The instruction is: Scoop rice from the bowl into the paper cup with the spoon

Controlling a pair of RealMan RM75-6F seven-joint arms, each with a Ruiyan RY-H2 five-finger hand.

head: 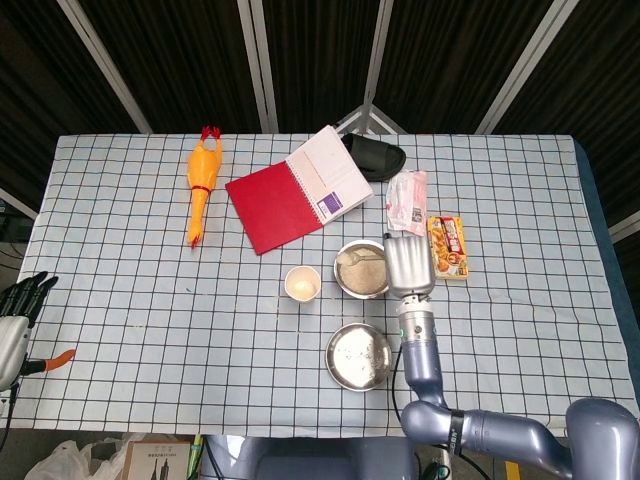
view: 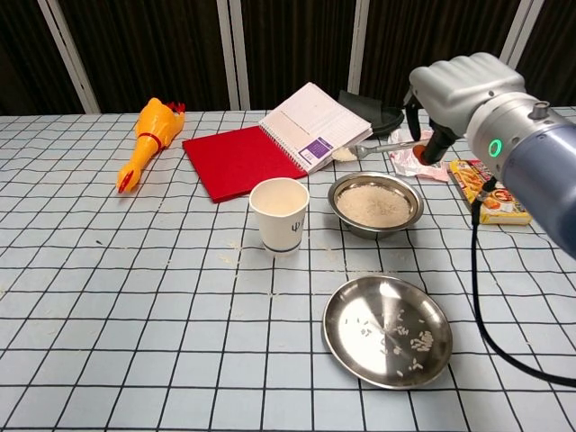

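My right hand [head: 407, 265] [view: 459, 90] grips the handle of a metal spoon [view: 364, 149] [head: 360, 256]. The spoon is held level above the rice bowl's [view: 376, 227] [head: 362, 295] far-left rim, with a small heap of rice in its scoop. The steel bowl is partly full of rice. The white paper cup [view: 279, 214] [head: 302, 285] stands upright just left of the bowl, apart from the spoon. My left hand [head: 20, 300] hangs at the table's far left edge, fingers spread, holding nothing.
An empty steel plate [view: 387, 360] [head: 358, 375] with a few stray grains lies in front of the bowl. Behind are a red notebook [view: 238, 160], a rubber chicken [view: 148, 130], snack packets [view: 409, 144] and a yellow box [view: 490, 193]. Loose grains dot the cloth around the cup.
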